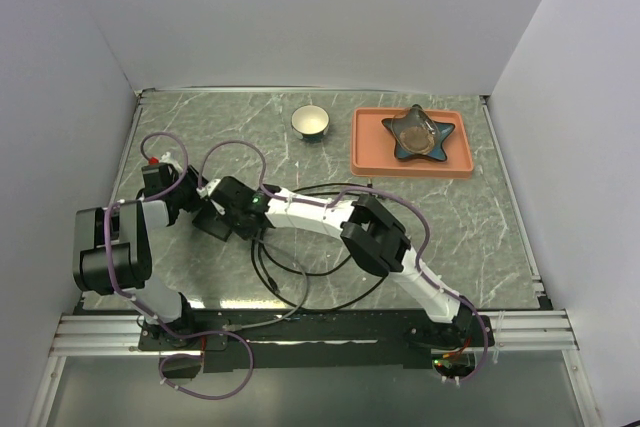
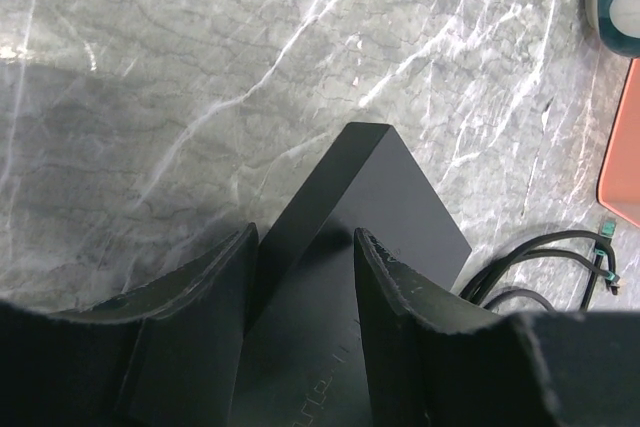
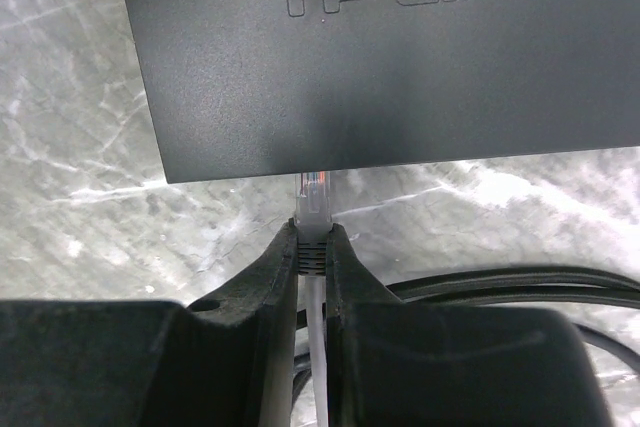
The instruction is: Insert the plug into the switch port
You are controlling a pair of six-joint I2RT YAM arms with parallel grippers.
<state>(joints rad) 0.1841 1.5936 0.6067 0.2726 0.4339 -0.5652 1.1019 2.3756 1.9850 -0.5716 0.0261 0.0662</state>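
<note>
Grey marbled desk (image 1: 480, 237), white walls around.
1. Left: black rectangular TP-Link switch box (image 2: 385, 207) was between the part-open left jaws, probably to brace it against the push of insertion.
2. Centre: clear plug with grey boot (image 3: 312, 209) was pinched at the boot by the right jaws. Its tip met the switch's edge; seating could not be told.
3. Right: orange tray (image 1: 368, 152) lay well apart, unused.
</note>
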